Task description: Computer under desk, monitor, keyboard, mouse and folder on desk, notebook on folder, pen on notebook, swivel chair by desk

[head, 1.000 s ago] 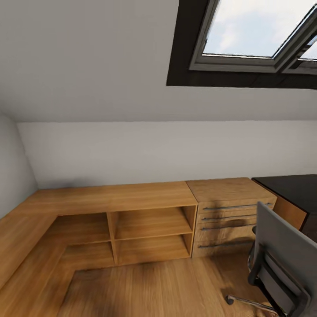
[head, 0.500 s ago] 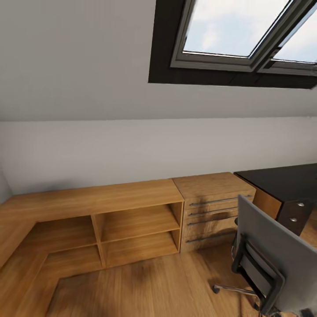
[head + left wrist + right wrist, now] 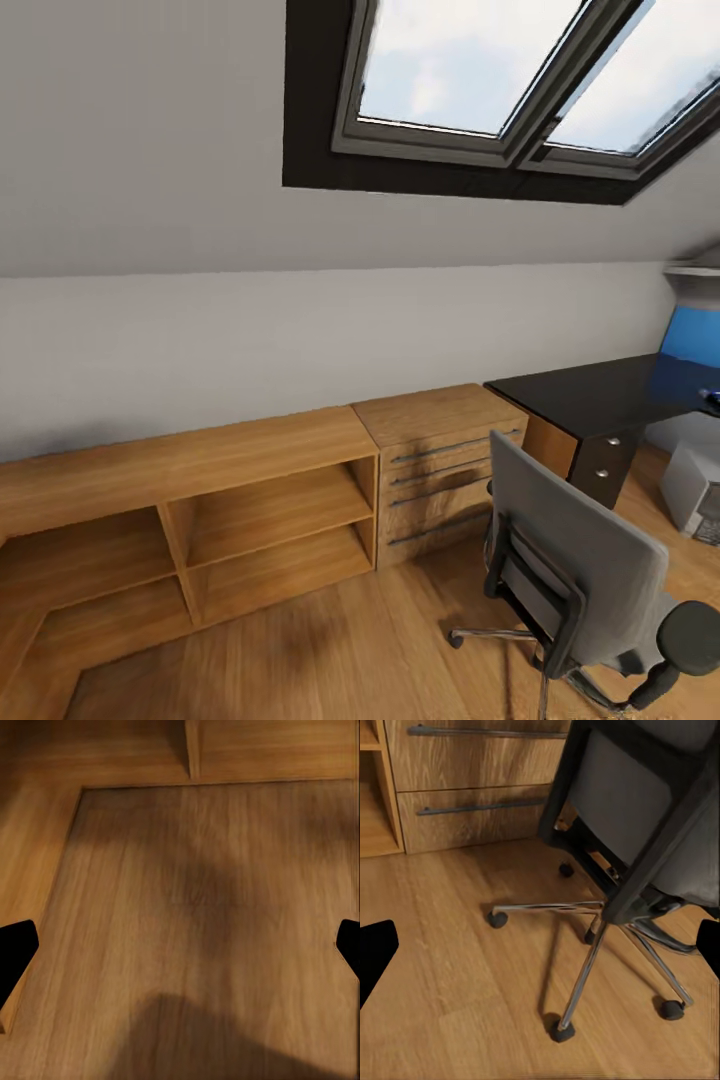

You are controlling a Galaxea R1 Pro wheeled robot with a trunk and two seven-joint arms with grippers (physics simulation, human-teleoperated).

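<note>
The swivel chair (image 3: 580,560) stands at the lower right of the head view, its grey back toward me and one black armrest (image 3: 690,632) showing; the backrest hides its seat. Behind it is the desk (image 3: 600,395) with its black top and a blue back panel (image 3: 692,335). A pale grey box (image 3: 693,488), apparently the computer, sits on the floor beneath the desk. In the right wrist view my right gripper (image 3: 540,949) is open above the floor near the chair's chrome base (image 3: 585,945). My left gripper (image 3: 180,952) is open over bare wooden floor.
A light wooden shelf unit (image 3: 200,500) runs along the wall, with a drawer unit (image 3: 445,460) between it and the desk. A skylight (image 3: 480,80) is set in the sloped ceiling. Wooden floor (image 3: 330,650) lies open to the left of the chair.
The camera has swung to the right: shelves and drawers slid left in the picture, and more of the chair, the desk, its blue panel and the grey box came into view.
</note>
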